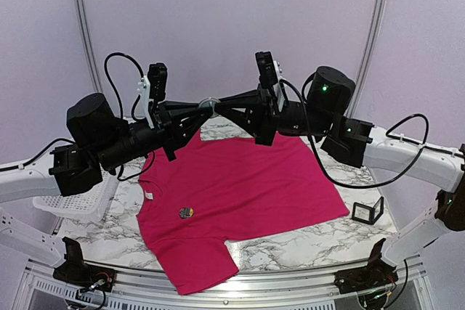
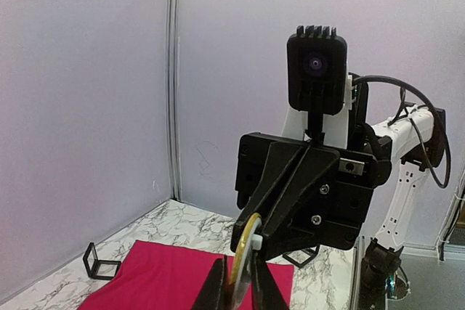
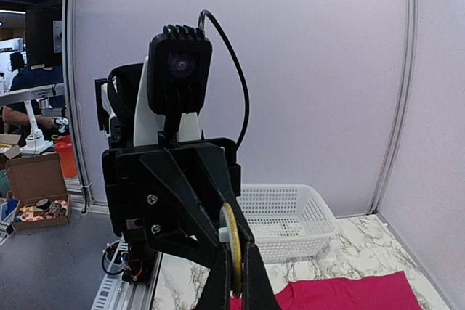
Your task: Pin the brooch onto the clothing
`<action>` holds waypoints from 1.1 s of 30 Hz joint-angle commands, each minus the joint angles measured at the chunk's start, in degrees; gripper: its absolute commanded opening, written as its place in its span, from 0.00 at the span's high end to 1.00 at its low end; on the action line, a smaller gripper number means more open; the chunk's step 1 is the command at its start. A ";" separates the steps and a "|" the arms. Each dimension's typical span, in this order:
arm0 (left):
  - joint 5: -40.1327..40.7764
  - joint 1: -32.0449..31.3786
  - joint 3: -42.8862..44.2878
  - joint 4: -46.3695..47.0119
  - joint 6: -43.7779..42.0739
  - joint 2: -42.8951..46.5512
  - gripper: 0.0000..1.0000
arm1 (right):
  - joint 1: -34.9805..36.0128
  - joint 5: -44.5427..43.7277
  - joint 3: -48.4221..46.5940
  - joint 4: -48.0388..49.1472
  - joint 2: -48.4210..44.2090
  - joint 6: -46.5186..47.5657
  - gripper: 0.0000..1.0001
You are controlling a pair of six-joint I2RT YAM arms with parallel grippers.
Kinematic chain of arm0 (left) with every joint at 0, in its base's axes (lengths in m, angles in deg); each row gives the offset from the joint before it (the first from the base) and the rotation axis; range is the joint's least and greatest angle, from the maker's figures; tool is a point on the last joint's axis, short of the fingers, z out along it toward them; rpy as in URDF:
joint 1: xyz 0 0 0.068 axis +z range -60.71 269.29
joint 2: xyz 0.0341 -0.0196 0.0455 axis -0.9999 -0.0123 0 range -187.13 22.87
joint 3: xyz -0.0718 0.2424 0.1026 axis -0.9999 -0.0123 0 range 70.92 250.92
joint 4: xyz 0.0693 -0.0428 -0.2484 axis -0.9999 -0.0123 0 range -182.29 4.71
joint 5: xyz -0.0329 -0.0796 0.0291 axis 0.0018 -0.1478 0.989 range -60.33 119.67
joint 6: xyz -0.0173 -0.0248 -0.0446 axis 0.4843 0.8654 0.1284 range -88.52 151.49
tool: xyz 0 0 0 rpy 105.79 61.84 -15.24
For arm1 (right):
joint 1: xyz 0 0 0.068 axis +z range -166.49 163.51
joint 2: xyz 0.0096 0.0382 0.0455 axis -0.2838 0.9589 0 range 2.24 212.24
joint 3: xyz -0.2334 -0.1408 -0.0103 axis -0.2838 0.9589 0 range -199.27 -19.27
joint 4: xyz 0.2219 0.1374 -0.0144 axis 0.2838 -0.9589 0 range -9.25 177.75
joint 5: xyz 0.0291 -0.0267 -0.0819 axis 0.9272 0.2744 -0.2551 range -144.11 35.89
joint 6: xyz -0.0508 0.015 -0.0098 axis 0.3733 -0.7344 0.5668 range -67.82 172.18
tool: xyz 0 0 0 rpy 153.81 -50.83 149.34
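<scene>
White arm links (image 1: 407,154), black joints (image 1: 93,117), looping black cables (image 1: 109,78).

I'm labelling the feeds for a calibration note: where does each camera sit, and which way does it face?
Top external: fixed above and behind the robot, looking down on the table and pink shirt; the left hand meets the right hand above them.
Left wrist: on the raised left wrist, facing the right hand head-on; left fingers at the bottom.
Right wrist: opposite, facing the left hand, basket behind; right fingers at the bottom.
Shared: both wrist views show the brooch between the hands.
</scene>
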 commanded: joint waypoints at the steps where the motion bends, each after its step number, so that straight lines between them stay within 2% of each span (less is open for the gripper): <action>1: 3.60 0.85 0.51 1.32 0.41 0.26 0.94 | 0.59 2.27 0.08 0.29 -1.65 0.12 1.00; 3: 2.86 0.85 0.56 1.42 0.39 0.32 0.99 | 0.60 1.70 -0.19 -0.21 -1.43 0.24 1.00; 7: 3.05 0.85 0.14 1.36 0.50 0.60 1.00 | 0.60 1.48 -0.43 -0.27 -1.33 0.36 1.00; 16: 3.23 0.85 -1.45 1.29 -0.59 1.95 0.84 | -0.37 0.16 -0.59 -0.76 -1.59 -0.68 1.00; 20: 3.48 0.85 -1.90 1.31 -0.73 2.36 0.80 | -0.87 0.15 -0.63 -0.61 -1.58 -1.06 1.00; 21: 3.71 0.85 -2.02 1.33 -0.73 2.37 0.78 | -0.96 0.08 -0.60 -0.57 -1.58 -1.07 1.00; 26: 2.95 0.78 -1.64 1.11 -3.17 1.57 0.57 | -0.98 -0.10 -0.86 -0.49 -1.13 -1.37 1.00; 29: 1.36 0.60 -0.16 0.35 -3.77 0.69 0.48 | -1.01 -0.29 -1.08 -0.57 -0.81 -1.54 1.00; 33: -1.59 0.59 0.52 -0.56 -4.08 0.43 0.44 | -0.98 -0.79 -1.05 -0.77 -0.79 -1.50 1.00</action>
